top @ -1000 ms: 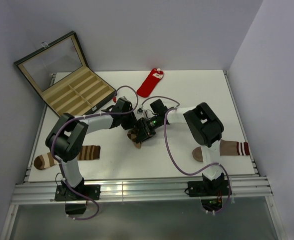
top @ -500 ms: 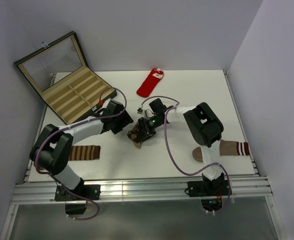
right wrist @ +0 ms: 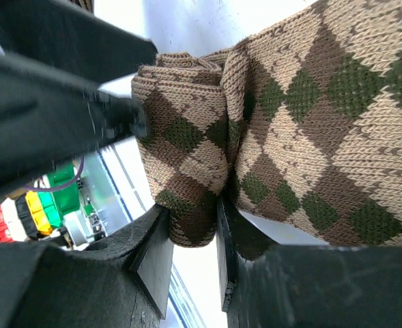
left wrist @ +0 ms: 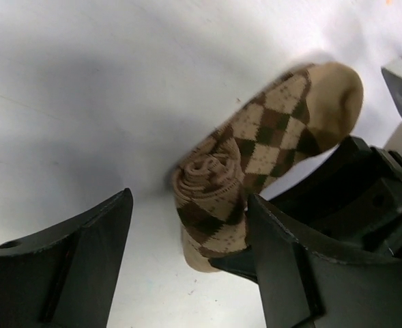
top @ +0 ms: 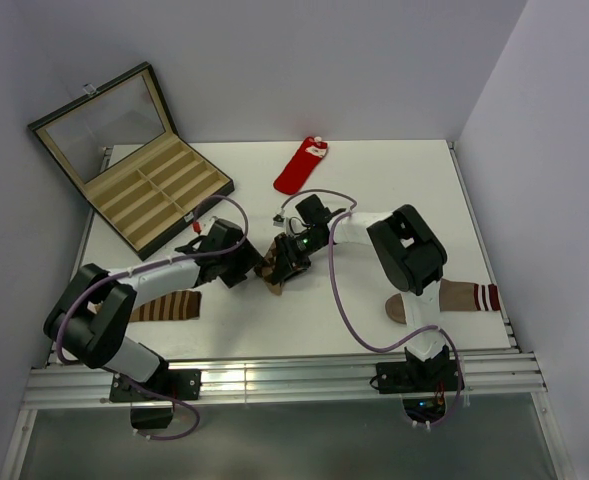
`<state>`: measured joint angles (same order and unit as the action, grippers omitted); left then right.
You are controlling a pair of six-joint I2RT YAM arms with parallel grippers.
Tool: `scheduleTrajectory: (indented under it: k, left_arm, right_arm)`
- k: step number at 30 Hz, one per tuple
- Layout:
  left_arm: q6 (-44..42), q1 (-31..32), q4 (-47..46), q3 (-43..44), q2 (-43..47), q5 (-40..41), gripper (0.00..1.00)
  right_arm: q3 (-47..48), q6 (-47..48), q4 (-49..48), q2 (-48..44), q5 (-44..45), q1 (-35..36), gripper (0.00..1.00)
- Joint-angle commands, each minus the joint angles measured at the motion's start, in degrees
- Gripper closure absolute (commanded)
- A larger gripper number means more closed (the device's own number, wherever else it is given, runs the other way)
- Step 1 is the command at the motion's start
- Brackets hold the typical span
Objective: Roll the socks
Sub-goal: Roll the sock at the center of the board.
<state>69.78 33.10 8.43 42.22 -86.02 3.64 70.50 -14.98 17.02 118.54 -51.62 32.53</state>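
Note:
The tan-and-brown argyle sock [top: 272,274] lies mid-table, one end rolled into a tight coil [left wrist: 211,195] and the toe [left wrist: 334,96] still flat. My right gripper [top: 282,258] is shut on that coil [right wrist: 187,171], one finger [right wrist: 153,253] on each side of it. Just left of the sock, my left gripper [top: 251,262] is open. Its fingers [left wrist: 84,266] straddle the near end of the coil without pressing it. The red sock with a white cuff [top: 301,166] lies flat at the back of the table, away from both grippers.
An open case with tan compartments [top: 144,180] stands at the back left. A brown-and-cream striped sock [top: 166,305] lies at the front left, partly under my left arm. A plain tan sock with a striped cuff [top: 444,297] lies at the front right.
My left gripper has opened and drawn back to the left of the argyle sock, its arm swinging down and left. The right gripper has kept its hold on the coil.

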Motion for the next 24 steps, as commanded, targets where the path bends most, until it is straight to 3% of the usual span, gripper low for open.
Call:
scheduleTrajectory:
  k: [1, 6, 11, 17, 22, 23, 24]
  left_arm:
    - [1.24, 1.44, -2.63, 0.06, -0.02, -0.48, 0.27]
    - [1.76, 1.79, -1.58, -0.21, -2.57, -0.12, 0.34]
    - [1.33, 1.7, 2.47, 1.11, -5.55, 0.75, 0.55]
    - [-1.3, 0.39, 5.63, 3.92, -10.38, -0.65, 0.72]
    - [-5.43, -0.49, 8.44, 6.73, -13.12, -1.79, 0.8]
    - [-7.18, -0.49, 9.15, 8.04, -14.08, -1.88, 0.81]
    - [-7.9, -0.58, 10.2, 8.58, -14.44, -2.06, 0.82]
  right_arm:
    - [-0.01, 1.45, 2.5, 3.45, 10.66, 0.42, 1.0]
    - [0.34, 1.54, 2.85, 3.45, 10.83, 0.42, 1.0]
    - [0.6, 1.45, 3.02, 3.01, 10.92, 0.51, 1.0]
    - [-0.27, 1.1, 1.8, 2.05, 11.27, 0.43, 0.99]
    - [-5.62, 0.48, -4.26, -5.58, 15.05, 0.6, 0.88]
    - [-6.59, 0.57, -6.71, -7.43, 16.1, 0.69, 0.77]
    - [-8.0, 0.66, -7.69, -11.01, 17.67, 1.12, 0.72]
